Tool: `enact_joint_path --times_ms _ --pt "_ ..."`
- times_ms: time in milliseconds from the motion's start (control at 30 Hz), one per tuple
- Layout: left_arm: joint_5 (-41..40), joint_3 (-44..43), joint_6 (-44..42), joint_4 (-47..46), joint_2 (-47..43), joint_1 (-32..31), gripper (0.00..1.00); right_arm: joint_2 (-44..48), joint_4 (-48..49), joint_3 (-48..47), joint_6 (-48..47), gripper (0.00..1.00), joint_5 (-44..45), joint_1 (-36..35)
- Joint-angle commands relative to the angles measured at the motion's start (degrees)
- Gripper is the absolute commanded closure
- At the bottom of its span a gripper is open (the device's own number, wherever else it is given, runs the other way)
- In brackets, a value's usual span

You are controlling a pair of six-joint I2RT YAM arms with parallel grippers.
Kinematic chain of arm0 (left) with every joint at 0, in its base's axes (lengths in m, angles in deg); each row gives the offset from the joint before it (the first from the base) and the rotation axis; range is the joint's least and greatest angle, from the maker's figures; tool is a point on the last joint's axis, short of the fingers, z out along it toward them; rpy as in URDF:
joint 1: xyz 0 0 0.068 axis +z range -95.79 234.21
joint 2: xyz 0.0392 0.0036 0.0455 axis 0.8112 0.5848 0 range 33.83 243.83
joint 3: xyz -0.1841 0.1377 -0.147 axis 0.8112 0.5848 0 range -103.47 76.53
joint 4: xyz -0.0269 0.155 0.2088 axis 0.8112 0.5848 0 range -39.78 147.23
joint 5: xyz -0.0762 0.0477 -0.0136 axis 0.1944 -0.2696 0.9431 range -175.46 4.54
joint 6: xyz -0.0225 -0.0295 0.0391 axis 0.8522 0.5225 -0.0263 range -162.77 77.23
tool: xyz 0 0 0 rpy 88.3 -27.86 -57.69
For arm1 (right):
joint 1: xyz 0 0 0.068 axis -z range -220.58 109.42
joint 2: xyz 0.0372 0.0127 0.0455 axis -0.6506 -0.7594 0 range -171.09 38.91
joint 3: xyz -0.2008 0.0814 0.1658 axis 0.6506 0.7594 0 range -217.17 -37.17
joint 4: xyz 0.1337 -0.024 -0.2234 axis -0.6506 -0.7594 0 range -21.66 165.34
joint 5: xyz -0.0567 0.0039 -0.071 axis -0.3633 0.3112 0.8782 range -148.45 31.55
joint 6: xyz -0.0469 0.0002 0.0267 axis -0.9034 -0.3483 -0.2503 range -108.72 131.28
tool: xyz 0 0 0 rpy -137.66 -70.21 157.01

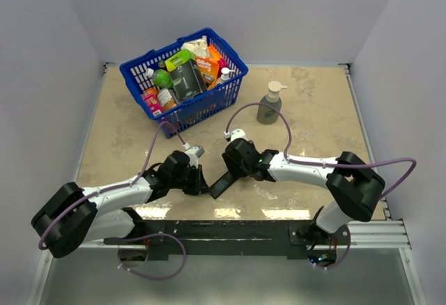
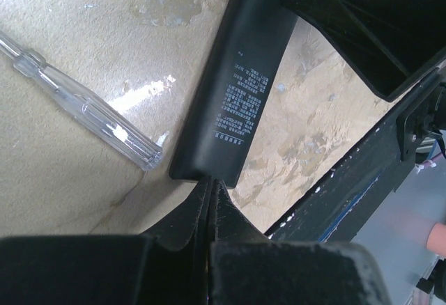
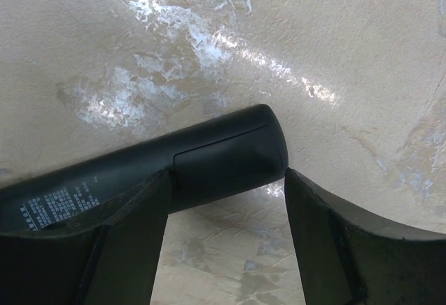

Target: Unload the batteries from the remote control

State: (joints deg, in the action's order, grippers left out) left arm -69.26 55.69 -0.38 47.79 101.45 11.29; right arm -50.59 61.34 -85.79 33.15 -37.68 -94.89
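**Two arms converging at mid-workspace**

The left arm (image 1: 115, 195) reaches rightward and the right arm (image 1: 306, 169) reaches leftward, both low and bent at the elbow. Their wrists nearly meet ahead of the bases. The left gripper (image 2: 210, 188) has its jaws pressed flat together. The right gripper (image 3: 226, 180) has its jaws spread apart, angled downward.

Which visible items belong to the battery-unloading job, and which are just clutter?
Job: remote control, battery cover still on, batteries not in view; left gripper closed at its end, right gripper open around its other end.
Lying about: blue grocery basket, pump bottle, clear plastic stick.
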Motion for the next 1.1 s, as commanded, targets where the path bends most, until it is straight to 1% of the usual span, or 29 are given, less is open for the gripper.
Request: enact_joint_path --times_ms 0,133,300,533,800,1067 --pt "-0.74 -0.43 -1.08 -1.17 0.15 -0.15 1.00 1.34 -1.56 -1.12 -0.07 0.32 -1.53 -0.19" --pt "-0.65 -0.43 -1.08 -1.08 0.15 -0.15 1.00 1.08 -1.82 -1.74 -0.33 0.32 -2.23 -0.19" --pt "-0.74 -0.34 -1.00 -1.17 -0.11 -0.15 1.00 0.73 -1.91 -1.39 -0.68 0.33 0.84 -0.19" --pt "-0.83 -0.34 -0.82 -0.99 -0.20 -0.15 1.00 -1.38 -1.91 -2.18 -0.60 0.34 2.08 -0.28" --pt "-1.35 -0.43 -0.82 -0.29 -0.29 -0.15 1.00 -0.77 -6.91 -3.76 1.86 0.37 9.19 -0.80" --pt "-1.97 -0.34 -0.73 -0.29 -0.38 -0.06 1.00 0.63 -8.50 -4.55 2.83 0.37 12.79 -1.24"
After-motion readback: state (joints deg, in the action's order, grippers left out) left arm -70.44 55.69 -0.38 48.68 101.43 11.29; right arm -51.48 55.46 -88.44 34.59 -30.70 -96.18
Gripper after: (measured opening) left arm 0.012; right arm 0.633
